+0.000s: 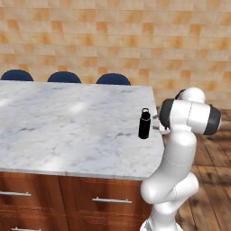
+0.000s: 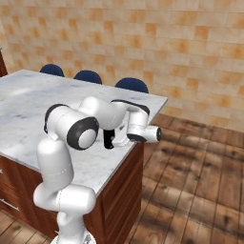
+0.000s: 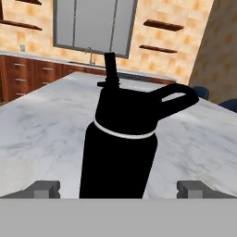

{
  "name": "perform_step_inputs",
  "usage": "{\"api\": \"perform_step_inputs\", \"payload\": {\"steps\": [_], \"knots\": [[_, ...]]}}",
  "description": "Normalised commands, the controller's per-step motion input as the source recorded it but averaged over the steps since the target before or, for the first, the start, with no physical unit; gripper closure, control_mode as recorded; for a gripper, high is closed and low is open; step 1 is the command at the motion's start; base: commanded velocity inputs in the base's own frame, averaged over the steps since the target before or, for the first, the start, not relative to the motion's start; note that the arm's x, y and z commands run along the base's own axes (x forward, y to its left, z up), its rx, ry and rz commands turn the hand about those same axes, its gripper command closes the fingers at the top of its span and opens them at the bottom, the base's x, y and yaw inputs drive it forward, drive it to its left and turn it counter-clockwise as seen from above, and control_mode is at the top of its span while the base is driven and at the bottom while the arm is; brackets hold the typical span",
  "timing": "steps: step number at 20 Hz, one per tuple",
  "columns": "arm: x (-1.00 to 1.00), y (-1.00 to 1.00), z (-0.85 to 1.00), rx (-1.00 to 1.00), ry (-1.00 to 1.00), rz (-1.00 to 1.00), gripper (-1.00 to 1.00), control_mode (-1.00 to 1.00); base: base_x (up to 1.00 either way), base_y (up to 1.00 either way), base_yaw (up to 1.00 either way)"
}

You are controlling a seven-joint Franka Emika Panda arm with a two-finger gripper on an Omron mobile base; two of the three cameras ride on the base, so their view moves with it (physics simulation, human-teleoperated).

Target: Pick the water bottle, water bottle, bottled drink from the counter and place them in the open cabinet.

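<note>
A matte black water bottle (image 1: 144,124) (image 2: 109,138) with a loop-and-spout cap stands upright on the marble counter (image 1: 67,126) (image 2: 28,100), near its right edge. In the hand view the water bottle (image 3: 120,148) is close and centred. My gripper (image 3: 119,190) is open, with one fingertip (image 3: 44,189) on each side of the bottle's base and neither touching it. From the left base view the gripper (image 1: 157,124) reaches in sideways from the counter's right edge, partly hidden by my arm. The bottled drink and the cabinet are out of view.
Three blue stool backs (image 1: 63,76) line the counter's far side. Wooden drawers with silver handles (image 1: 110,200) sit under the top. Wooden floor (image 2: 190,162) lies to the right of the counter. Beyond the bottle, a far counter with a faucet (image 3: 90,58) and a window.
</note>
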Motion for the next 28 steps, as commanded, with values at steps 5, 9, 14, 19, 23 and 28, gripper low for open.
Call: {"api": "perform_step_inputs", "payload": {"steps": [5, 9, 14, 19, 23, 28], "knots": [[0.13, 0.16, -0.07, 0.00, 0.02, 0.00, -1.00, -1.00, 0.00, 0.00, 0.00], [0.02, 0.19, -0.06, 0.00, 0.03, 0.00, -1.00, -1.00, 0.00, 0.00, 0.00], [0.12, 0.17, 0.00, 0.00, 0.08, 0.00, -1.00, -1.00, 0.00, 0.00, 0.00], [0.14, 0.15, -0.01, 0.00, 0.11, 0.00, -1.00, -1.00, 0.00, 0.00, 0.00], [0.01, 0.23, -0.06, 0.00, 0.07, 0.00, -1.00, -1.00, 0.00, 0.00, 0.00], [0.00, 0.23, -0.11, 0.00, 0.03, 0.00, -1.00, -1.00, 0.00, 0.00, 0.00]]}}
